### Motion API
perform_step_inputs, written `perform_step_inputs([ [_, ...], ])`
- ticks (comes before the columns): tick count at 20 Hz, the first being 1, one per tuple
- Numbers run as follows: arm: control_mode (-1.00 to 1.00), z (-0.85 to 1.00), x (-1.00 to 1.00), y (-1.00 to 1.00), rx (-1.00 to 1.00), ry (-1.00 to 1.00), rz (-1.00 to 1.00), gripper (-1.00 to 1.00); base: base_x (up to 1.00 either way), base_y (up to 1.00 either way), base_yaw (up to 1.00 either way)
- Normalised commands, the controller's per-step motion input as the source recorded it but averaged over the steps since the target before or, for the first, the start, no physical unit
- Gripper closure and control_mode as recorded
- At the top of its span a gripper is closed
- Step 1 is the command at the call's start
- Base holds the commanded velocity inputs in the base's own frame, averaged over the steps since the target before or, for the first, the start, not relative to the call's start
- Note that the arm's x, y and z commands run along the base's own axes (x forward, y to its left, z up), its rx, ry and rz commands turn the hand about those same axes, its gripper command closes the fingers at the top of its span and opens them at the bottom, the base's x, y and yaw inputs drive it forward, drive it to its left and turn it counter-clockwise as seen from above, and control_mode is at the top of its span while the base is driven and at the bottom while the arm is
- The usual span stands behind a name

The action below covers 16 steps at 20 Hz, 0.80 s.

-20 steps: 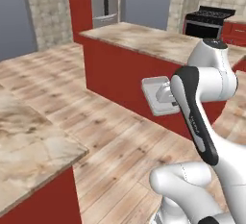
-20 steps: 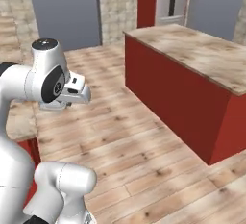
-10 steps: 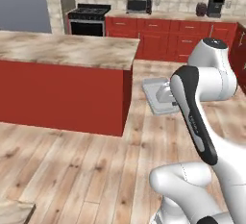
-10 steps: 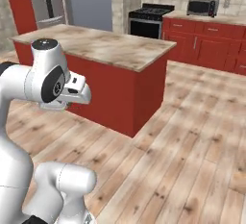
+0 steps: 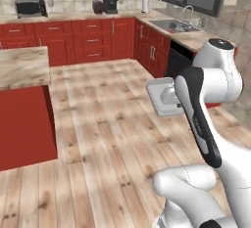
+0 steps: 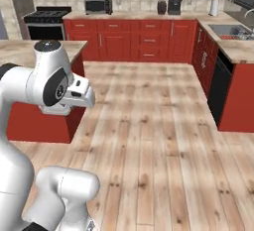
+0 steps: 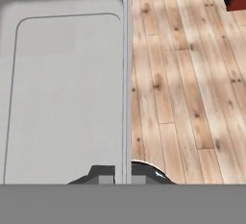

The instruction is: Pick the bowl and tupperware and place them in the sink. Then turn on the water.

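While the gripper (image 7: pixel 122 176) is pinching the rim wall of the tupperware (image 7: pixel 62 98) between closed jaws, the container is hanging in the air over the wooden floor (image 7: pixel 182 88), resting on no bench; the sink (image 5: pixel 171 25) is sitting in the far bench near its corner, well apart from the load.

Risks, as judged: the hold is taking only a thin edge, so the container may be swinging or slipping out if the base is turning sharply; the island (image 5: pixel 22 104) and the bench fronts may be clipping the projecting tupperware during the approach; a release short of the basin would be dropping it on the floor.

The left base view is showing the tupperware (image 5: pixel 159 95) flat-side on beside the arm, and the faucet (image 5: pixel 188 11); the hand view is showing the jaw contact itself; the right base view is showing the sink (image 6: pixel 230 29) at the bench's right end.
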Motion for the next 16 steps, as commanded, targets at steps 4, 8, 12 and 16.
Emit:
perform_step_inputs([
  [4,1.0,0.0,0.0,0.0,0.0,0.0,0.0,1.0,0.95,0.21,-0.12],
  [8,1.0,0.0,0.0,0.0,0.0,0.0,0.0,1.0,1.0,0.21,-0.09],
  [12,1.0,0.0,0.0,0.0,0.0,0.0,0.0,1.0,1.0,0.16,-0.16],
  [16,1.0,0.0,0.0,0.0,0.0,0.0,0.0,1.0,1.0,0.0,-0.18],
])
